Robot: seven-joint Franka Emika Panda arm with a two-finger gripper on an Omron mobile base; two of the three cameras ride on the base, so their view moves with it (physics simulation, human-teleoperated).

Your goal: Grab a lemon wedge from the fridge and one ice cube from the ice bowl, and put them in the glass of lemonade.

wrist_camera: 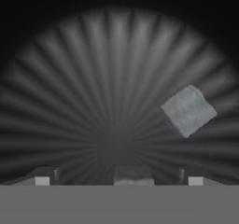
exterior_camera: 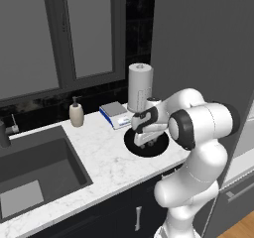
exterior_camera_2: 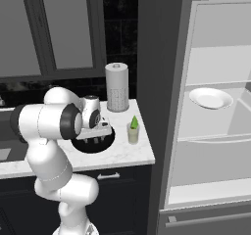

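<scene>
Hanging over the ice bowl [exterior_camera: 147, 145] in the left base view, the hand [exterior_camera: 145, 144] points down into it, near the paper-towel roll [exterior_camera: 140, 87] on the counter [exterior_camera: 106, 157]; its fingers stand apart with nothing between them.

From the right base view, the lemon wedge [exterior_camera_2: 134, 122] already sits in the glass of lemonade [exterior_camera_2: 133, 133], just beside the bowl, and the fridge [exterior_camera_2: 215, 116] stands open with a white plate [exterior_camera_2: 211, 98] on a shelf.

In the hand view one ice cube [wrist_camera: 188, 111] lies off to the right of centre and another shows low between the fingertips [wrist_camera: 43, 180]. Picking one cube seems the step: centre on it, descend straight, and close gently, since it may slide.
</scene>
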